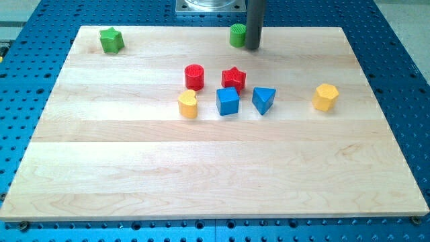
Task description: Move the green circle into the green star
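rod lines up behind green circle for a push toward the star

at the top edge of the wooden counter [215,168], my tip [252,48] sits just to the view's right of the green circle [237,35], close enough that the two look to be touching, though the rod hides that side of the block and contact cannot be confirmed. the tool is a bare rod with nothing to open or close; it grips nothing and can only shove.

the green star [111,39] rests near the counter's top left corner, well apart from the circle and at nearly the same depth on the board. that puts tip, circle and star almost on one line running across the view's top, with the tip on the far side of the circle from the star. the coming move seems to turn on exactly this: a push toward the view's left should carry the circle straight at the star, with no block standing between them.

the rest of the pieces lie lower on the board and out of that lane: a red circle [194,76], a red star [234,78], a yellow block [188,104], a blue cube [228,101], a blue triangle [263,99] and a yellow hexagon [325,96] off to the right.
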